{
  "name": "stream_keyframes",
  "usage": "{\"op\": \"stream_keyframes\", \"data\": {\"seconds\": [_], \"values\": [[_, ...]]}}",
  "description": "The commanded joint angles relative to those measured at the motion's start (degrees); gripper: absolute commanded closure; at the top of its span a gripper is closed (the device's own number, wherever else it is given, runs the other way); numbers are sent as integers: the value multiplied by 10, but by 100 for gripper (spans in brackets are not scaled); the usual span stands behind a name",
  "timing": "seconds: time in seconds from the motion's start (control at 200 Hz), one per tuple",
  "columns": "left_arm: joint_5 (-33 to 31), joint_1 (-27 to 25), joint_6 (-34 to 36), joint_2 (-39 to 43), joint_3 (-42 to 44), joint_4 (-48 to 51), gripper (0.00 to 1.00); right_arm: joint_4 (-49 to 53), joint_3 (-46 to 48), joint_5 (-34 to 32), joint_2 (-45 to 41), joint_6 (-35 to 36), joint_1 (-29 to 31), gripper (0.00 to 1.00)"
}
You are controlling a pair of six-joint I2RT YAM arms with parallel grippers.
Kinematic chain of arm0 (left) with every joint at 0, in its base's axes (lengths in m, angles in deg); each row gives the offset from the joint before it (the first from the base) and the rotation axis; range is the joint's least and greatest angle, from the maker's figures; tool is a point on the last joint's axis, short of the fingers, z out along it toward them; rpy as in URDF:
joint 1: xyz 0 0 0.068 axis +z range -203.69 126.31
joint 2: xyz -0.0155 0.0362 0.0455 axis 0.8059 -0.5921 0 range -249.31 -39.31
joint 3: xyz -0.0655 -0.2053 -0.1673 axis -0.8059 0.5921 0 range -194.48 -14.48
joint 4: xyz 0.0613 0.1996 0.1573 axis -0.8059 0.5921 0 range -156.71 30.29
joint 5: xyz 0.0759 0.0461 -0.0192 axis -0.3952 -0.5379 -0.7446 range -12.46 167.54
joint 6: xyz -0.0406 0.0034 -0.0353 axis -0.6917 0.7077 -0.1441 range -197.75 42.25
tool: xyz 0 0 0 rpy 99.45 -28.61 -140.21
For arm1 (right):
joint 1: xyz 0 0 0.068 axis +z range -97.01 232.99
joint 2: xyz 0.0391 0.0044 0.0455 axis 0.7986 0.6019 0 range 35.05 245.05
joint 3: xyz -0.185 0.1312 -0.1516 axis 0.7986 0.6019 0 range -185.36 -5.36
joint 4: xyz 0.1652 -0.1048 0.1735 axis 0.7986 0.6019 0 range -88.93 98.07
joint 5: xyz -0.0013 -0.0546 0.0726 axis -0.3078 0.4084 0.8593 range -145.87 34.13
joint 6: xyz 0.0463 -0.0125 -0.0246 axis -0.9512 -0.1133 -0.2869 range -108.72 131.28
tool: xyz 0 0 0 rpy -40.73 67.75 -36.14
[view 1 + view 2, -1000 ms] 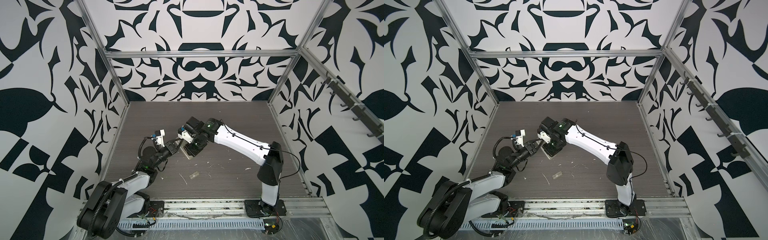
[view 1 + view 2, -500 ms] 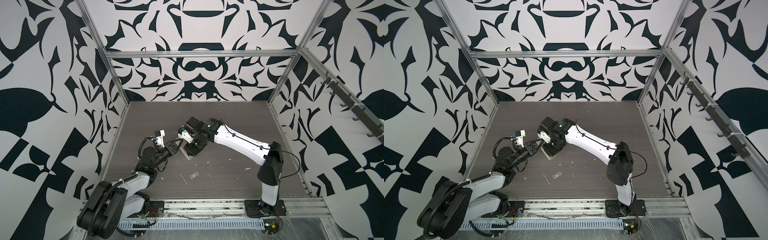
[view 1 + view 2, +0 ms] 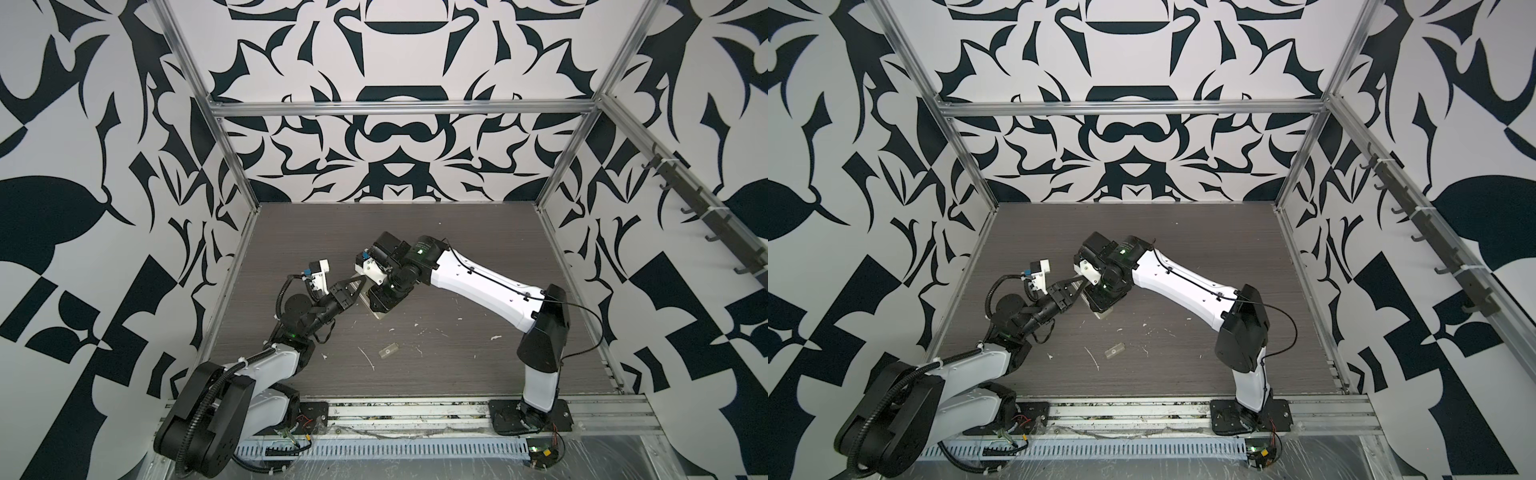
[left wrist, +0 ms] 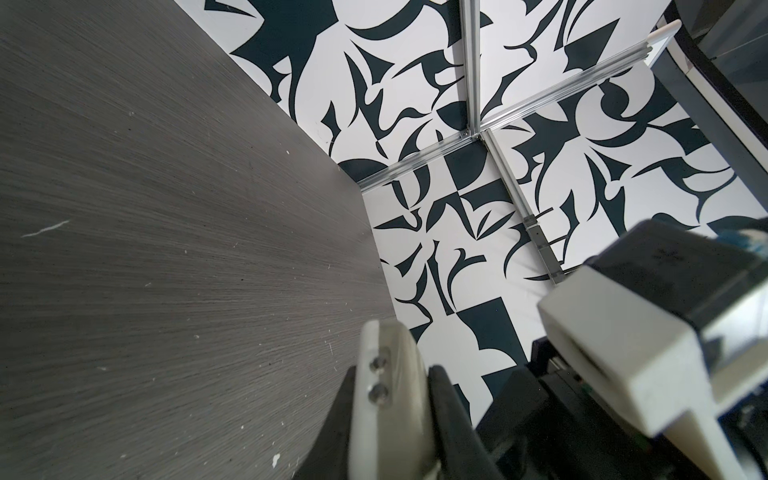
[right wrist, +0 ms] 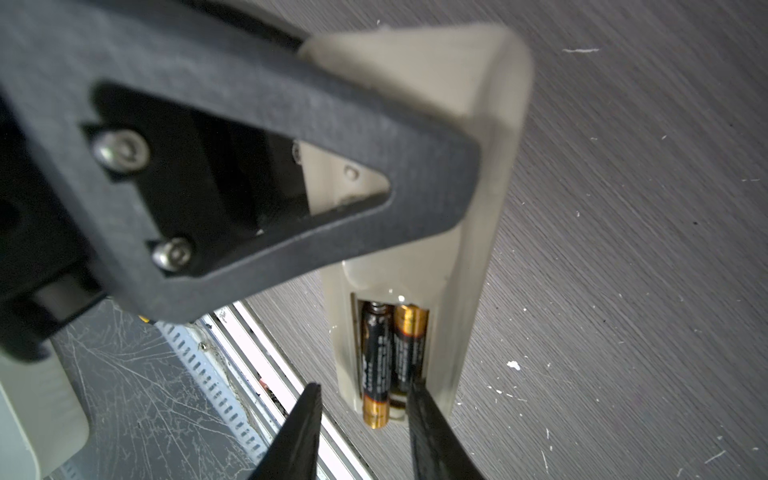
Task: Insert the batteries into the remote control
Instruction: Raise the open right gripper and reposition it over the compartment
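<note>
Remote control [image 5: 469, 124]: cream-white, back up, over bench [image 5: 623, 249], long axis diagonal, recess end frontward.
Batteries [image 5: 376, 357]: two, black with gold ends, side by side lengthwise in recess.
Left fingers [image 5: 291, 166]: clamped on remote's other end.
Right fingers [image 5: 303, 428]: parted, one tip touching a battery.

I find the left claw [image 3: 358, 284] clamped across the remote control [image 5: 478, 104], crowding my right claw [image 5: 363, 399]; the counter [image 3: 415, 232] beyond both arms offers free passage.

The right arm [image 3: 478, 286] is white with black joints. Behind the left pincer [image 3: 360, 286] a black cable [image 3: 280, 296] loops — and two shiny screws [image 5: 120, 151] sit at the back of its dark finger [image 5: 291, 91].
</note>
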Motion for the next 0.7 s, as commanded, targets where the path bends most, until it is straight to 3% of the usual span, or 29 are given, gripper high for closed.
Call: {"op": "stream_keyframes", "data": {"seconds": [0.0, 0.21, 0.4, 0.695], "values": [[3, -2, -5, 4, 3, -19, 100, 0, -30, -2, -33, -4, 3, 59], [31, -2, -4, -4, -11, -4, 100, -7, -27, -12, -49, 10, 3, 58], [48, -1, -8, -2, -17, 11, 100, -24, -7, -9, -78, 69, 2, 57], [83, -2, 20, 57, -39, 130, 100, -162, 130, -2, -207, 161, 3, 45]]}}
